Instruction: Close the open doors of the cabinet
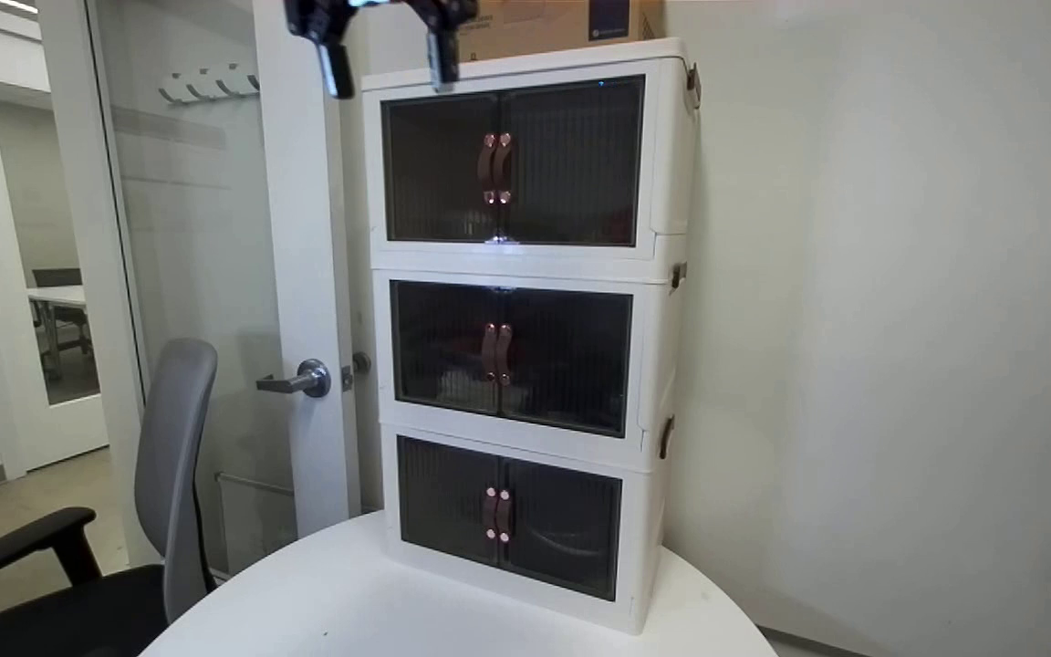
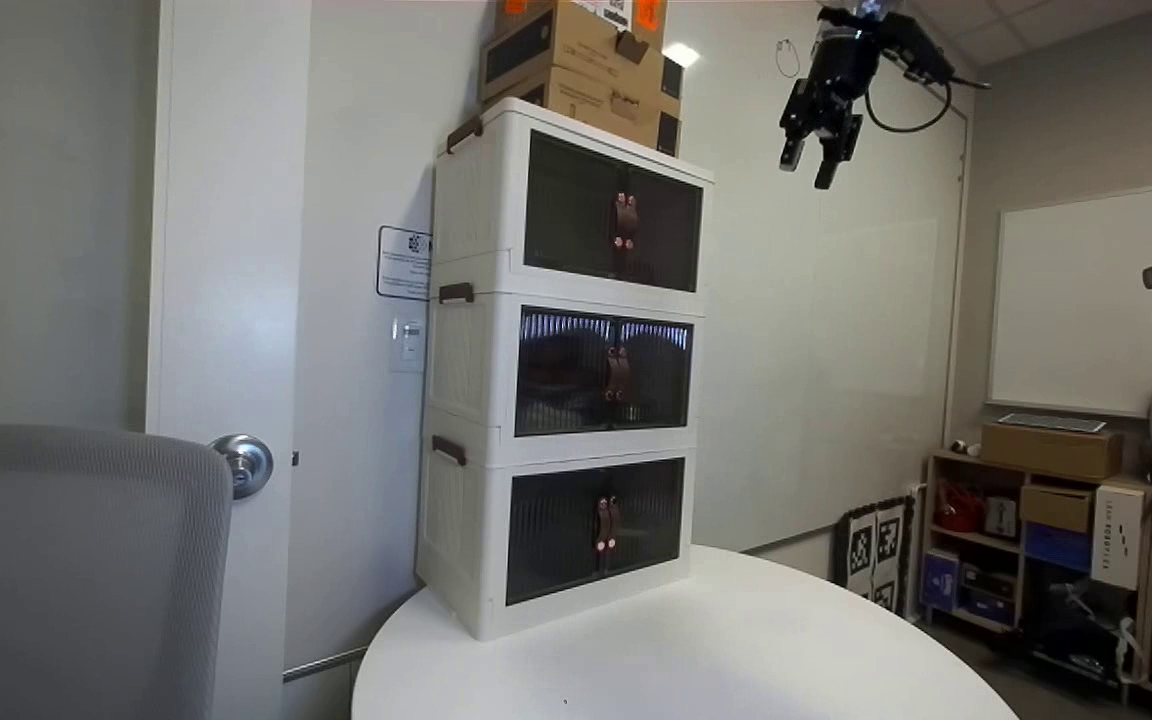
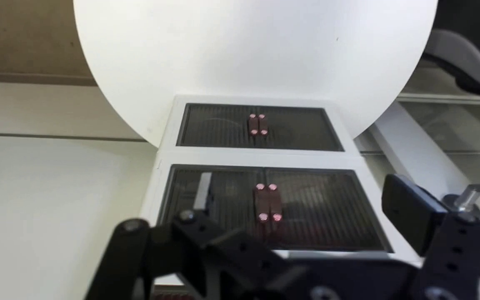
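The white cabinet [image 1: 667, 164] stands upright in both exterior views [image 2: 471, 210], with three tiers of dark tinted doors. The uppermost tier's doors [image 1: 571, 164] lie flat in their frame in both exterior views [image 2: 576, 205], with their reddish-brown handles [image 1: 495, 169] side by side at the centre. The lower door pairs also look shut. In the wrist view the lower two tiers [image 3: 256, 156] show, and the uppermost tier is almost wholly hidden behind the gripper. My gripper [image 2: 806, 168] is open and empty, high up in front of the cabinet and apart from it.
Cardboard boxes [image 2: 596, 70] sit on top of the cabinet. The cabinet stands on a round white table [image 1: 325, 593]. A grey chair [image 1: 174, 456] and a white room door with a lever handle [image 1: 311, 379] are beside it. A wall [image 1: 854, 274] is behind.
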Controlling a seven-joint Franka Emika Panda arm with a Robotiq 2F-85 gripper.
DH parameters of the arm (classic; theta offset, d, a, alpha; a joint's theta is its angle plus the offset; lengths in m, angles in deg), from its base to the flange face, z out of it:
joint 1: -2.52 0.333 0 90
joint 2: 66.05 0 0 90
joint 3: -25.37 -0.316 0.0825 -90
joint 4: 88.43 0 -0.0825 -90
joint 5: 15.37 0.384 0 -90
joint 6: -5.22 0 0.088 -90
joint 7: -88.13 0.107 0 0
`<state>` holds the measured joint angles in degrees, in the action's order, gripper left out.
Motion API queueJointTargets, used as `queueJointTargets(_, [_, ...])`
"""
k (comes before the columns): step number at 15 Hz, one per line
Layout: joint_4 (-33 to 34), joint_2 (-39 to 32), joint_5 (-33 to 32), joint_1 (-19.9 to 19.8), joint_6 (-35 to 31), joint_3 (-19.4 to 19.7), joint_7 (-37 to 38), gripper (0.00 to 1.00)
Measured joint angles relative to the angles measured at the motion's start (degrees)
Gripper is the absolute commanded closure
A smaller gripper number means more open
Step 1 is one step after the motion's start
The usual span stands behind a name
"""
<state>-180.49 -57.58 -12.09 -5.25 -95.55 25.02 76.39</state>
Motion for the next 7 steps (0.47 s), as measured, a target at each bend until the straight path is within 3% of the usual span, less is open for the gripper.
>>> queueJointTargets(4, [-2.7, 5.2, -9.3, 4.1, 8.1, -2.1, 4.6, 0.00])
queueJointTargets(7, [-4.1, 6.8, -12.4, 4.8, 9.6, -3.1, 5.7, 0.00])
